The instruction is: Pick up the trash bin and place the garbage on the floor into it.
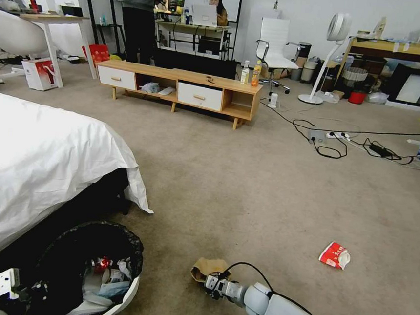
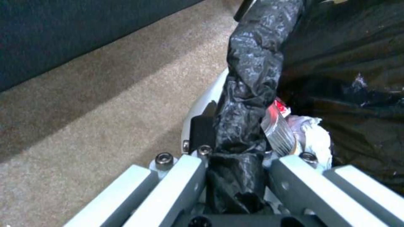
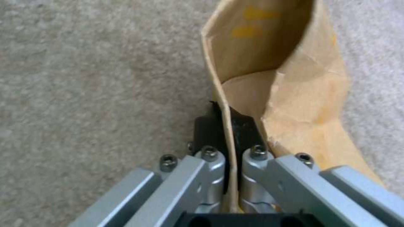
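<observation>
- Low on the carpet, the right gripper (image 3: 229, 126) pinches the brown cardboard tray's (image 3: 294, 104) wall.
- Left gripper (image 2: 235, 151) clamps the trash bin's (image 1: 124, 292) bagged rim, beside the bed.
- Next, I judge: lift the tray across over the bin.

Beige carpet (image 1: 247, 180); white-sheeted bed (image 1: 33, 161) left; low wooden TV bench (image 1: 181, 89), white walls behind.
</observation>
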